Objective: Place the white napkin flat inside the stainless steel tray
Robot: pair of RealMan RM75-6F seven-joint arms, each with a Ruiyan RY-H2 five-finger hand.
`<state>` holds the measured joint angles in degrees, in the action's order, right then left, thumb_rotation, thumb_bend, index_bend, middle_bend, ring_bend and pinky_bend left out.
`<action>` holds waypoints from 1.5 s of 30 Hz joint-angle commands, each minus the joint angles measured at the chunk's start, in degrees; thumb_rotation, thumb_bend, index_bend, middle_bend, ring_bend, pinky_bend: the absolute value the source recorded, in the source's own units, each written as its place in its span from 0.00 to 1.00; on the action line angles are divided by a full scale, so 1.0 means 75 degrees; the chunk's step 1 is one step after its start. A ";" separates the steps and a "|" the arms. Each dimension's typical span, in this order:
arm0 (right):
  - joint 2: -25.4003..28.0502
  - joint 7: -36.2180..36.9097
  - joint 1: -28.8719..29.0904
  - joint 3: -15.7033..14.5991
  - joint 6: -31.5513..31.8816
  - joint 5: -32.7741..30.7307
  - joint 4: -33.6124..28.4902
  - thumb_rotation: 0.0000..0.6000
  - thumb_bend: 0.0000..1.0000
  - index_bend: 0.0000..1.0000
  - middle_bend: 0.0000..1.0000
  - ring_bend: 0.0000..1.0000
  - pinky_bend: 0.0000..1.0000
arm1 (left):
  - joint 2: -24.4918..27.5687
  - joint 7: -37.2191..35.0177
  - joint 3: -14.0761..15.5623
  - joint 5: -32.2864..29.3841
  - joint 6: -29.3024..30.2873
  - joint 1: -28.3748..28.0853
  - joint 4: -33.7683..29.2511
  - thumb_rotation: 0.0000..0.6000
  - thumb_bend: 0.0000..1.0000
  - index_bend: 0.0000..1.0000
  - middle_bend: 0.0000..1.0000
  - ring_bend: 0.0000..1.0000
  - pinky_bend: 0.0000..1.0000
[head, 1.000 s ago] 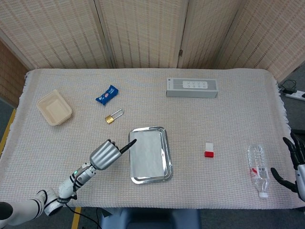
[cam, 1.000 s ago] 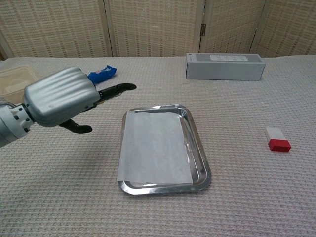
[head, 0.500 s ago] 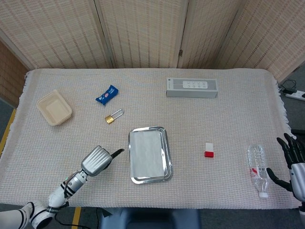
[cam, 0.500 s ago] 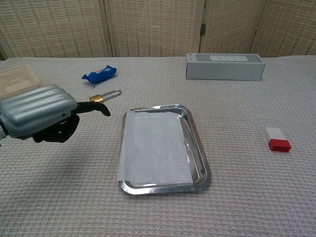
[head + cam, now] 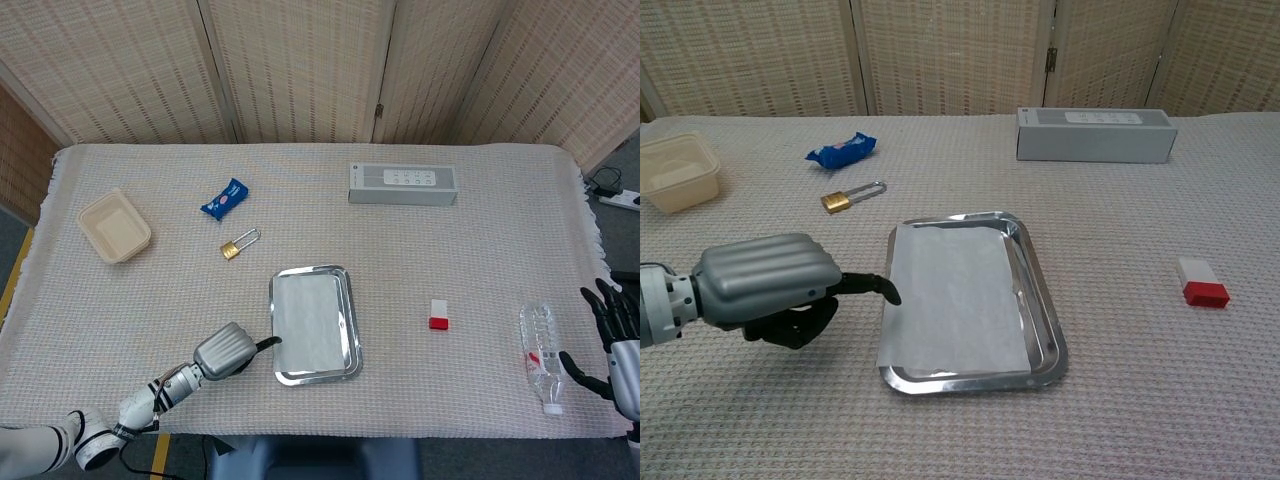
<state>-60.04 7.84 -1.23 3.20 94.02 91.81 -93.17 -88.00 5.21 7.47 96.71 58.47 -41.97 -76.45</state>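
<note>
White napkin (image 5: 952, 300) lies in the steel tray (image 5: 1041, 318), shifted toward 9 o'clock so its left edge laps the rim. The left robot hand (image 5: 775, 290) holds nothing, most fingers curled, one stretched to that edge. The right robot hand (image 5: 618, 340) waits spread. Judged step: final flattening; next, nudge the overhang toward 3 o'clock

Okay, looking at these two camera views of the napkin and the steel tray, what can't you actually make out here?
- Left hand: chest view, its shell covers the curled fingers; whether the outstretched fingertip touches the white napkin cannot be told.
- Stainless steel tray: the napkin covers its left rim.
- Right hand: head view, cut by the frame edge; absent from chest view.
- Grey box: markings too small.
</note>
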 commanded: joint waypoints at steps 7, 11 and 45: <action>-0.0058 -0.0044 0.0095 -0.0073 -0.0177 0.0097 0.0002 1.00 0.33 0.00 0.00 0.00 0.00 | -0.0353 -0.0180 -0.0011 0.0060 -0.0259 -0.0091 0.0473 1.00 0.99 0.24 1.00 1.00 1.00; -0.0051 0.0018 0.0109 -0.0037 -0.0175 0.0039 0.0025 1.00 0.33 0.00 0.00 0.00 0.00 | -0.0510 -0.0304 0.0006 0.0116 -0.0320 -0.0125 0.0675 1.00 0.99 0.26 1.00 1.00 1.00; 0.0077 0.0207 0.0001 -0.0060 0.0082 0.0113 -0.0032 1.00 0.33 0.00 0.00 0.00 0.00 | -0.0830 -0.0177 -0.0061 0.0270 0.0002 -0.0084 0.1141 1.00 0.98 0.27 1.00 1.00 1.00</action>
<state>-59.45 9.42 -1.23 2.77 94.66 92.64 -93.40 -94.34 3.75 6.99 98.71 58.31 -42.70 -67.74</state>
